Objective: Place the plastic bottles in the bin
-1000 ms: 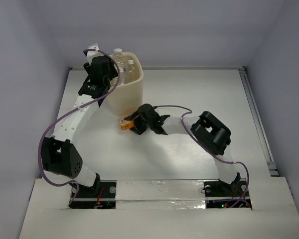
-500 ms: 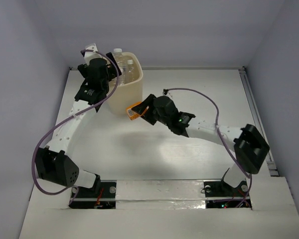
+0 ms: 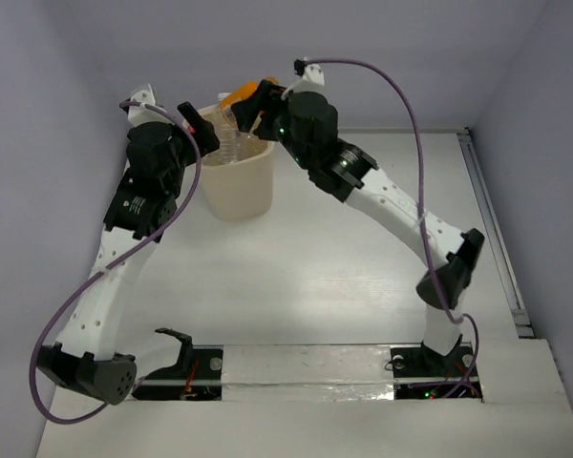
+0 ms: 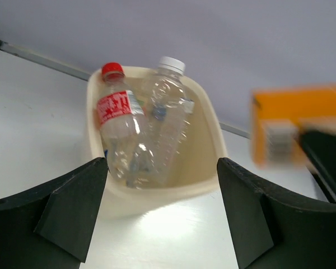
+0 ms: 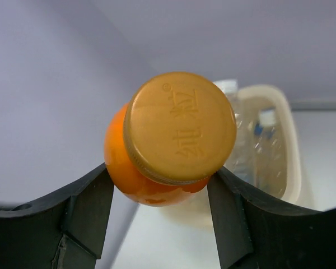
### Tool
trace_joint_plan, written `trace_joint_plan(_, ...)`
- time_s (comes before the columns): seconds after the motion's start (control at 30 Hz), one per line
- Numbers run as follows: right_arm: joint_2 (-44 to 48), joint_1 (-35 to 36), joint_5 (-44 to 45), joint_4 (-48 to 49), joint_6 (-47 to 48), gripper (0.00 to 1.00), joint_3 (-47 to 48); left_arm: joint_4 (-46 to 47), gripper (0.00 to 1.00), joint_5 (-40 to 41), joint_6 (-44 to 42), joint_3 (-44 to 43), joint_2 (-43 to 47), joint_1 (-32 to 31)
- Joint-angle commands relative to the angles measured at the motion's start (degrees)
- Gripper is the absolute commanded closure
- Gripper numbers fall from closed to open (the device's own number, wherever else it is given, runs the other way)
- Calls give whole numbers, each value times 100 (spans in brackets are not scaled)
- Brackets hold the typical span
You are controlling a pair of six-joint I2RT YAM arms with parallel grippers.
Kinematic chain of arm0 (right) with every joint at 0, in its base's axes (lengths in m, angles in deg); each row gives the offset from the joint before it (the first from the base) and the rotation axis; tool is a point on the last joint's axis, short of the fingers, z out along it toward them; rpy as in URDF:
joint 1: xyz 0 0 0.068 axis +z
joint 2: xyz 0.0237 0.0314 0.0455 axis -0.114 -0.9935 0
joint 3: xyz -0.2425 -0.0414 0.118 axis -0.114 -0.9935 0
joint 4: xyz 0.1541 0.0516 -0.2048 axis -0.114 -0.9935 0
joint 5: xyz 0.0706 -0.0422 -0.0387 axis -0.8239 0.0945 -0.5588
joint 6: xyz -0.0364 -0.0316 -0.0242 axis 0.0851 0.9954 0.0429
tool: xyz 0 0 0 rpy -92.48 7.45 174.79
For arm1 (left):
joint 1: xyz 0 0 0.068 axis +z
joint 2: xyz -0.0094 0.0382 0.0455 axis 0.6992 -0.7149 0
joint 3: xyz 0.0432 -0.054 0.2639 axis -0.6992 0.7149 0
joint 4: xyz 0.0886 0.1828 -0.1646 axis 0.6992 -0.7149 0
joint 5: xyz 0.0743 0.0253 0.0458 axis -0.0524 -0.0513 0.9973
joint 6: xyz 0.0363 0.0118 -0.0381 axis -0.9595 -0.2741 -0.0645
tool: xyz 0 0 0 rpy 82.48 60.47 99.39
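The right gripper [image 5: 159,193] has its two dark fingers [image 5: 87,210] clamped on the orange bottle [image 5: 179,129]. They pinch its rounded body just under the cap, one finger on each side, and the cap faces the wrist camera. Little of the body sits between the pads, so the hold looks shallow.

From above, the orange bottle [image 3: 246,93] hangs high in the right gripper [image 3: 256,107], near the far edge of the bin [image 3: 237,186]. In the right wrist view the bin [image 5: 288,112] lies beyond and to the right of the bottle, so I judge it is not yet squarely over the mouth.

A release here could drop the bottle onto the rim, or outside it onto the table [image 3: 344,267]. The bin is also crowded. A red-capped bottle [image 4: 115,112] and a white-capped clear bottle [image 4: 168,106] lean inside it, necks up at rim height. A long bottle landing on those caps could bounce out. The smooth body might also slip through a shallow pinch if the wrist tilts.

The left gripper [image 3: 196,124] hovers by the bin's left rim, its fingers [image 4: 67,207] spread wide with nothing between them. Its camera shows the orange bottle [image 4: 291,123] blurred at the right. The two arms are close over the bin and could clash.
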Motion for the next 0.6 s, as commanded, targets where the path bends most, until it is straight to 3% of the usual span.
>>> trace_joint_plan(0.0,-1280,-139,280,-1141,1359,47,1424,-311,23,-655,428,31,607,29)
trace_joint_plan(0.03,-1494,-140,306,-1282,1500,47,2029,-364,23,-795,560,101,714,29)
trace_joint_plan(0.1,-1794,-140,412,-1547,1782,46,2341,-487,23,-893,640,303,1021,29)
trace_joint_plan(0.37,-1936,-140,983,-1494,2616,44,1947,-936,22,-761,605,497,1523,29)
trace_joint_plan(0.57,-1945,-140,984,-1557,2960,14,1834,-980,17,-867,631,366,1515,29)
